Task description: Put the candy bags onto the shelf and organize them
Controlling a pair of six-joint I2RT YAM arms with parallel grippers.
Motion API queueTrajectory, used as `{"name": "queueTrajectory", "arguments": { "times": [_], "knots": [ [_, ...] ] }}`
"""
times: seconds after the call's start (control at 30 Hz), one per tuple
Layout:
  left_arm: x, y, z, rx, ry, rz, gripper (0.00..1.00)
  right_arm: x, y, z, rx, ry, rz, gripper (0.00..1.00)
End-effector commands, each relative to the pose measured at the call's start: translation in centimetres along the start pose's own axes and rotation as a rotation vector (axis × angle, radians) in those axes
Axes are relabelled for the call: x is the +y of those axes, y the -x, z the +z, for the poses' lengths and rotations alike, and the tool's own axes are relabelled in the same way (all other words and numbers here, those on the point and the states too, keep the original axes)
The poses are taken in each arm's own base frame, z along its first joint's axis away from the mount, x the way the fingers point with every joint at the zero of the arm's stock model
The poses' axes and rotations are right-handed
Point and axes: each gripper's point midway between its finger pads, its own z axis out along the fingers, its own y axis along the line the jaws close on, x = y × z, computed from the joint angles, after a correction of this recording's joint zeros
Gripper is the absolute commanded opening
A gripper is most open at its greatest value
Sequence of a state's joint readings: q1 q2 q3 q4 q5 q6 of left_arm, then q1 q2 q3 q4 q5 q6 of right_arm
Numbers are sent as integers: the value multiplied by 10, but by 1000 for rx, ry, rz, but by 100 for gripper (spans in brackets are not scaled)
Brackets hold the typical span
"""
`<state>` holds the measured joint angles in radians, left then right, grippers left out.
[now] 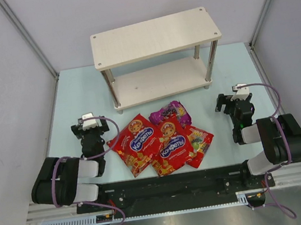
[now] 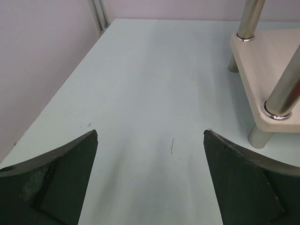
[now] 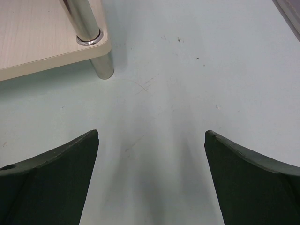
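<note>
Four candy bags lie in a loose pile at the table's front middle: a large red bag (image 1: pixel 135 143), a second large red bag (image 1: pixel 172 146) overlapping it, a small purple bag (image 1: pixel 168 111) behind them, and a small red gummy bag (image 1: pixel 201 142) at the right. The two-tier light-wood shelf (image 1: pixel 156 35) stands empty at the back. My left gripper (image 1: pixel 87 123) (image 2: pixel 151 133) rests open left of the pile over bare table. Right of the pile, my right gripper (image 1: pixel 229 101) (image 3: pixel 151 133) is open too, with nothing between its fingers. No bag shows in either wrist view.
White walls with aluminium frame posts (image 1: pixel 26 37) enclose the pale blue table (image 1: pixel 80 94) on three sides. The shelf's lower board (image 2: pixel 265 61) and metal posts (image 2: pixel 282 91) stand ahead right of the left gripper. A shelf corner post (image 3: pixel 89 28) stands ahead left of the right gripper.
</note>
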<state>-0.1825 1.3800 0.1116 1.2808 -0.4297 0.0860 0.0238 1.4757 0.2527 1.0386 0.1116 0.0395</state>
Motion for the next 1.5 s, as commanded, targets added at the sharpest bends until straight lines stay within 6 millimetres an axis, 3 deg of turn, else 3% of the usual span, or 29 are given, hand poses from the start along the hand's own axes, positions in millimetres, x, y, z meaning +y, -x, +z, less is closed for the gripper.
{"name": "queueTrajectory", "arguments": {
  "times": [0.0, 0.37, 0.43, 0.47, 0.5, 0.53, 0.57, 0.6, 0.67, 0.7, 0.77, 0.8, 0.83, 0.97, 1.03, 1.13, 1.2, 1.23, 1.37, 1.43, 1.47],
  "knots": [
    [-3, 19, 5, -62, -14, -54, 100, 1, 14, 6, -41, 4, -7, 100],
    [-1, 18, 6, -51, -14, -62, 100, 2, 15, 7, -39, 13, -5, 100],
    [1, 31, 1, -96, -14, -75, 100, -5, 23, 10, -51, -33, 8, 100],
    [2, 43, -2, -126, -13, -65, 100, -4, 40, 16, -23, -61, 7, 100],
    [0, 34, -6, -71, -17, -30, 100, -9, 45, 18, 9, -97, 21, 99],
    [-1, 67, -9, -144, -20, -47, 100, -16, 55, 21, 18, -146, 24, 100],
    [-3, 76, -11, -150, -25, -62, 100, -16, 63, 18, 24, -168, 38, 100],
    [-4, 74, -13, -121, -30, -69, 100, -14, 84, 22, -12, -181, 94, 100],
    [-9, 107, -16, -178, -56, -167, 100, 1, 102, 16, -27, -116, 112, 100],
    [-14, 98, -18, -118, -75, -172, 100, 18, 115, 15, -46, -69, 113, 100],
    [-24, 123, -18, -111, -123, -223, 100, 34, 120, 10, -31, -27, 73, 100],
    [-26, 111, -20, -32, -120, -213, 100, 54, 129, 2, -49, 18, 69, 100],
    [-30, 125, -21, -31, -128, -275, 100, 63, 131, -2, -49, 42, 76, 100],
    [-48, 129, -39, 75, -231, -411, 100, 116, 146, -26, -50, 153, 157, 99],
    [-55, 141, -50, 78, -284, -493, 100, 140, 146, -36, 21, 193, 152, 100],
    [-62, 135, -68, 146, -339, -567, 100, 163, 135, -54, 123, 238, 76, 100],
    [-61, 115, -78, 224, -326, -577, 100, 177, 141, -70, 137, 295, 54, 100],
    [-60, 114, -85, 230, -327, -615, 100, 182, 145, -81, 136, 332, 54, 100],
    [-64, 83, -101, 321, -331, -675, 100, 240, 144, -126, 156, 548, 33, 100],
    [-71, 61, -107, 392, -335, -688, 100, 259, 135, -138, 187, 604, -9, 100],
    [-71, 48, -111, 448, -318, -682, 100, 276, 121, -146, 223, 645, -44, 100]
  ]
}}
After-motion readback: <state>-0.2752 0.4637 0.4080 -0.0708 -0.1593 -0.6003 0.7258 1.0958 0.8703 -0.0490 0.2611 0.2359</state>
